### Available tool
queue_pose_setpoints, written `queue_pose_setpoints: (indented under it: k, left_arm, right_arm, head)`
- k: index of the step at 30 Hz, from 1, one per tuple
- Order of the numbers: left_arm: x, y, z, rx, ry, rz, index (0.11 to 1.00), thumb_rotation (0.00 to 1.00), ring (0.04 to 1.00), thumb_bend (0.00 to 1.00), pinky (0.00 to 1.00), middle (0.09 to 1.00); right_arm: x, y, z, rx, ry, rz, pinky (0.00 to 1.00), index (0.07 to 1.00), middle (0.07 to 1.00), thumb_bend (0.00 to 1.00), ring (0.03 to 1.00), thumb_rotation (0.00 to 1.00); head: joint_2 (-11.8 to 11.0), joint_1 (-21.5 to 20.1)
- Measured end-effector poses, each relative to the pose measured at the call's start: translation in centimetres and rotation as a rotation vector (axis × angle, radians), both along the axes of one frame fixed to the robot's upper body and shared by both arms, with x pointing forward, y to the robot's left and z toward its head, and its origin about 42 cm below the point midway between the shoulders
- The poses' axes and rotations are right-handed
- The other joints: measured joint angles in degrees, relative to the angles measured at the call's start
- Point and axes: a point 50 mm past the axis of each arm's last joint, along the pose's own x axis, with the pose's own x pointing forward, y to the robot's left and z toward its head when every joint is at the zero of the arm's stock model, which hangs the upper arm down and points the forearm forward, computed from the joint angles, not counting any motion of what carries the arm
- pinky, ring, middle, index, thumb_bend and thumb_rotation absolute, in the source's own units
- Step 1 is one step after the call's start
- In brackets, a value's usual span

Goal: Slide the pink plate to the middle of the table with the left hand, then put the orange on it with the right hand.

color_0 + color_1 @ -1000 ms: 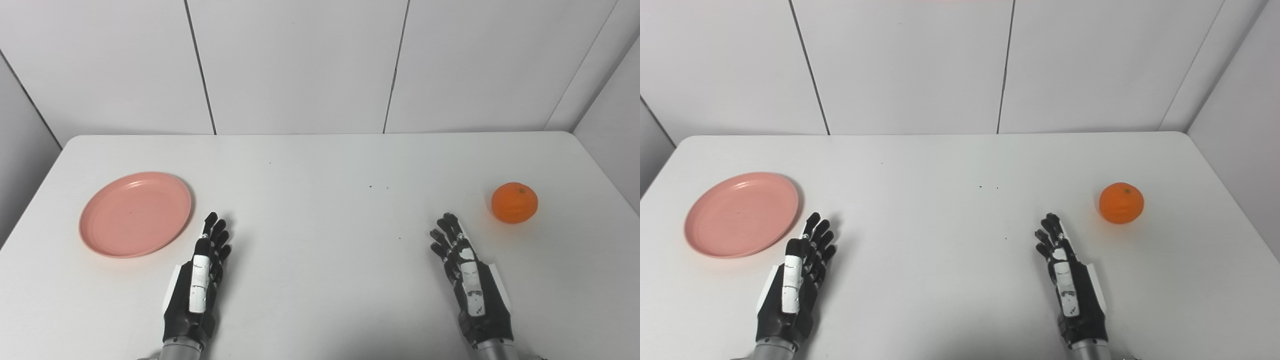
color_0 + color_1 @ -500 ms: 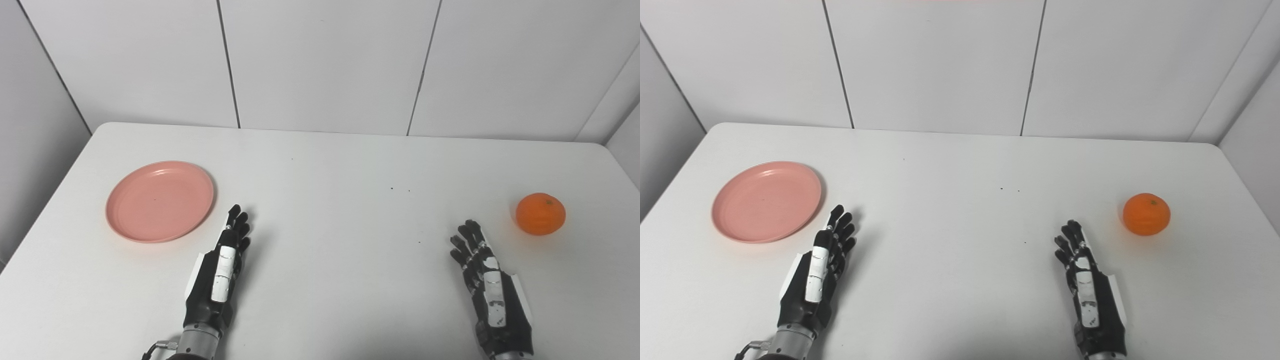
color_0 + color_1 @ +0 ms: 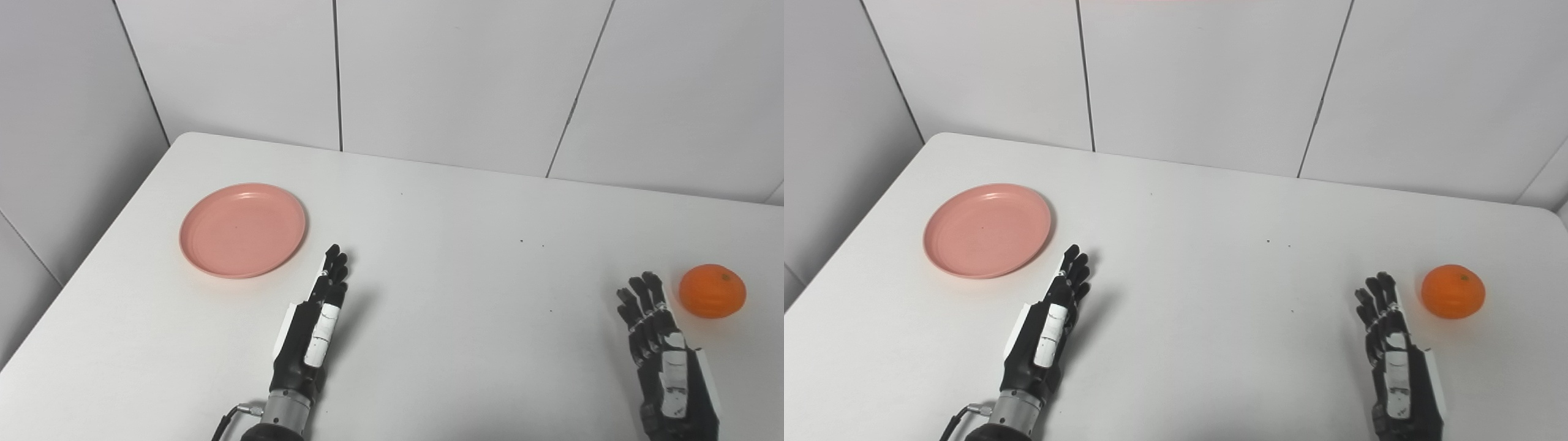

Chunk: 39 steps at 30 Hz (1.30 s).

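Resting both hands low over the surface (image 3: 465, 318), nothing held. Left hand (image 3: 312, 324): fingers (image 3: 334, 269) straight, lying close side by side, edge-on. Pink plate (image 3: 243, 229) sits flat, ahead and to the left of those fingertips, near but apart; left hand is plainly nearer. The slide must carry it rightward toward centre, I judge. Right hand (image 3: 1396, 361): fingers slightly spread, empty; orange (image 3: 1453, 291) just ahead and to its right, untouched. Right eye view shows the table's right corner; left eye view cuts it off.
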Motion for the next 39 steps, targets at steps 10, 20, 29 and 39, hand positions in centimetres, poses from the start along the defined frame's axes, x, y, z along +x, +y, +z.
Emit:
queue_pose_setpoints:
  k: [10, 20, 29, 39]
  left_arm:
    - [0.0, -0.3, -0.1, 0.014, -0.004, 0.012, 1.000, 0.92, 1.000, 0.82, 1.00, 1.000]
    - [0.1, -0.3, -0.2, 0.010, -0.003, 0.014, 1.000, 0.92, 1.000, 0.79, 1.00, 1.000]
    - [0.1, 0.2, -0.2, -0.028, -0.009, 0.018, 1.000, 0.87, 1.000, 0.83, 1.00, 1.000]
    - [0.2, 1.0, 0.3, -0.092, 0.003, 0.022, 0.955, 0.87, 0.970, 0.84, 0.97, 0.972]
  right_arm:
    - [1.0, -0.7, 0.2, -0.011, -0.052, 0.014, 1.00, 0.999, 0.984, 0.87, 0.961, 1.00]
    - [1.0, -0.6, 0.1, -0.016, -0.054, 0.015, 1.00, 1.000, 0.984, 0.87, 0.962, 1.00]
    - [1.0, -0.3, 0.1, -0.035, -0.053, 0.015, 0.98, 0.984, 0.964, 0.89, 0.941, 1.00]
    - [1.1, -0.1, 0.1, -0.048, -0.052, 0.009, 0.94, 0.960, 0.953, 0.87, 0.932, 1.00]
  head:
    - [-1.8, 0.6]
    - [-1.4, -0.2]
    - [-1.6, -1.3]
    - [-1.8, -1.0]
